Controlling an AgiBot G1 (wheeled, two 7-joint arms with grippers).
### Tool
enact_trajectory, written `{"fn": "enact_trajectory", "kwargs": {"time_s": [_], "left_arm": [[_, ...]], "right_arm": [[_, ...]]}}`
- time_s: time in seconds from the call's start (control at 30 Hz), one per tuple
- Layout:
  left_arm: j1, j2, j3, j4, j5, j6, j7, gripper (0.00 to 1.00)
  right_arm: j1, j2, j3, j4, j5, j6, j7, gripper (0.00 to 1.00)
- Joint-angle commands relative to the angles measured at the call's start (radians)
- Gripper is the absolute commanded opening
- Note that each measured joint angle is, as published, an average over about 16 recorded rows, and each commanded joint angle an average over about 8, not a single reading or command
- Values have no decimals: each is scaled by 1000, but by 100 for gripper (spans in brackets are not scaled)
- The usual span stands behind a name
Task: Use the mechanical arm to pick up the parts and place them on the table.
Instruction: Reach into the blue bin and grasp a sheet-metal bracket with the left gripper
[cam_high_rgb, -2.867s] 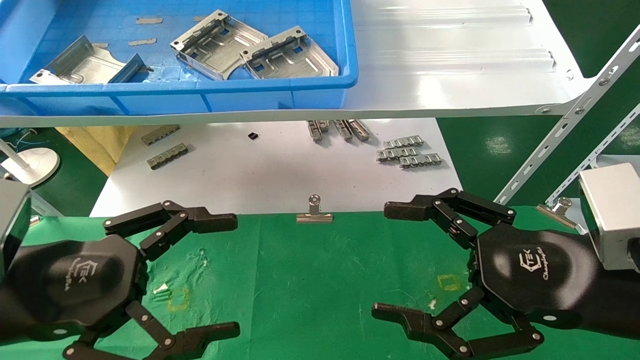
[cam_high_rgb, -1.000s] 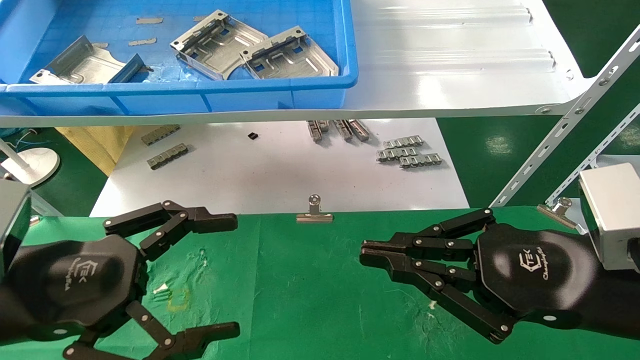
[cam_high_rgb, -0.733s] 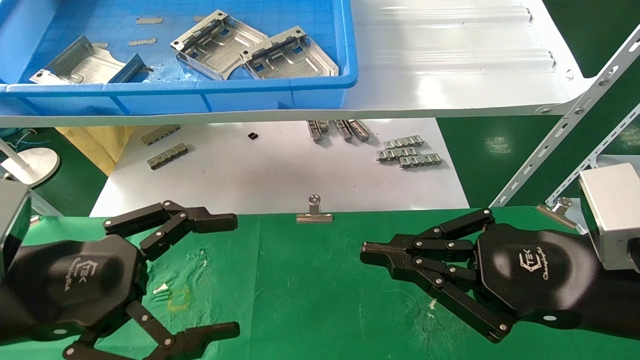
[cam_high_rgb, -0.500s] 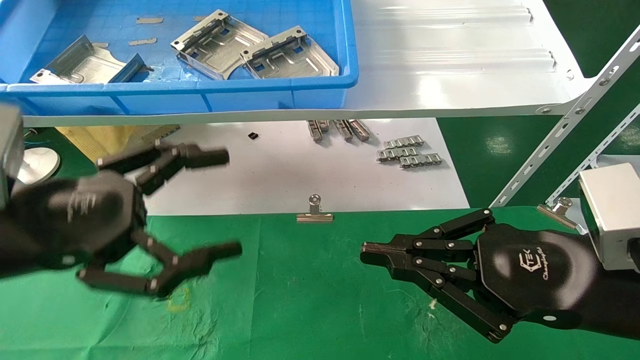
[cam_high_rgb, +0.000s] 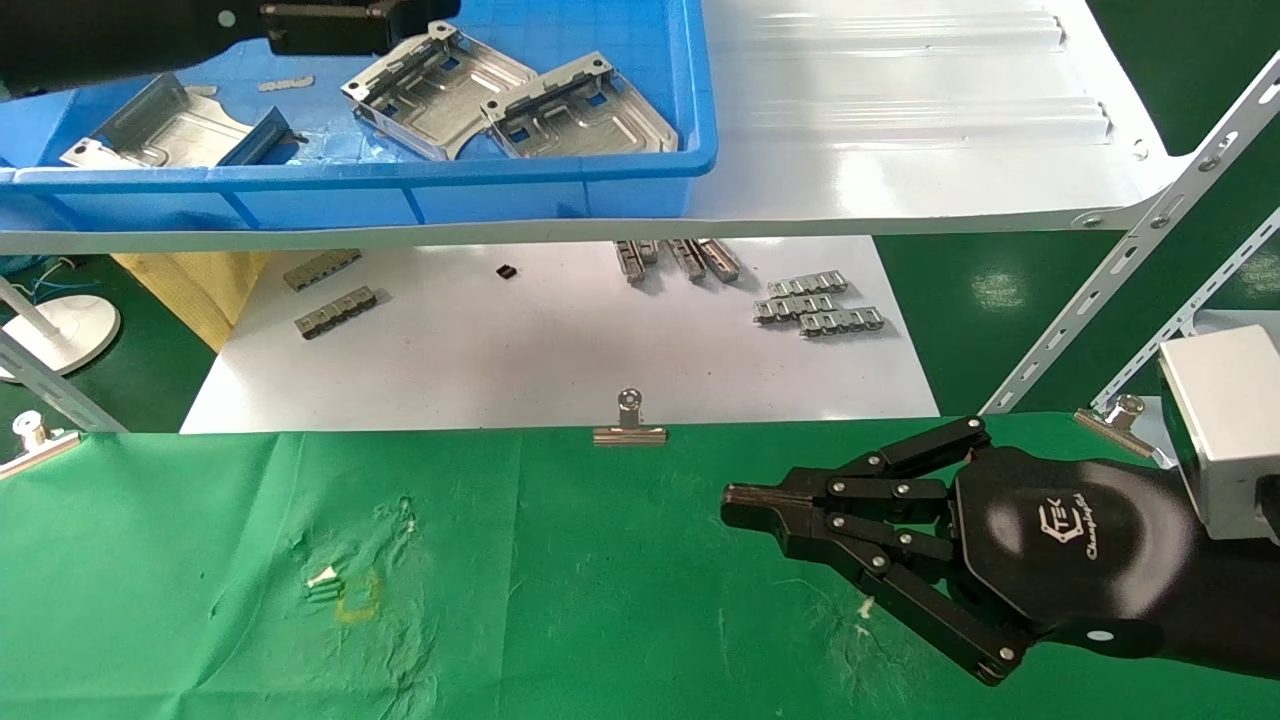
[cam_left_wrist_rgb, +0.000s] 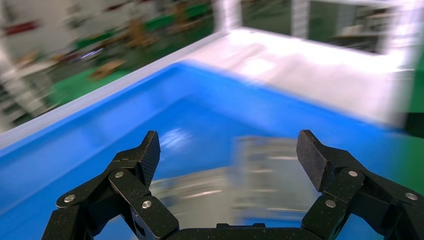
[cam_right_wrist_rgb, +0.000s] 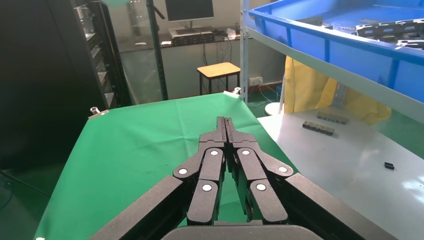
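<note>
Left hand (cam_left_wrist_rgb: 227, 155), fingers spread, hangs over the blue bin (cam_high_rgb: 560, 195) at 11 o'clock; drop square onto one part (cam_high_rgb: 435, 88), pinch a bent edge, then carry to the green desk (cam_high_rgb: 560, 580); right hand (cam_high_rgb: 735, 495) parked, pressed together.

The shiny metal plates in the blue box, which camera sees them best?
The head view: three metal plates lie sharp and whole in the blue box, with the open left tool above. The left wrist view shows only a blurred silver patch between that tool's fingers. The right wrist view catches just dark edges over the box rim.
</note>
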Motion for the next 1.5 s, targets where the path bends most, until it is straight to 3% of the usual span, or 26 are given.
{"fn": "enact_trajectory", "kwargs": {"time_s": [0.03,0.13,0.2,0.4,0.47,0.57,0.6,0.8,0.87,1.5], "left_arm": [[-65,50,22,125,58,-70,26,100],[-113,97,51,234,115,-140,40,100],[-139,117,67,288,141,-158,41,91],[-195,145,93,387,180,-140,45,18],[-207,149,98,407,187,-127,51,1],[-222,152,105,430,195,-111,61,0],[-226,152,106,437,197,-107,65,0],[-243,157,113,468,208,-96,87,0],[-247,159,116,475,212,-94,95,0],[-261,178,134,509,238,-124,169,0]], "right_arm": [[0,0,0,0,0,0,0,0],[0,0,0,0,0,0,0,0],[0,0,0,0,0,0,0,0],[0,0,0,0,0,0,0,0],[0,0,0,0,0,0,0,0],[0,0,0,0,0,0,0,1],[0,0,0,0,0,0,0,6],[0,0,0,0,0,0,0,81],[0,0,0,0,0,0,0,100],[0,0,0,0,0,0,0,100]]}}
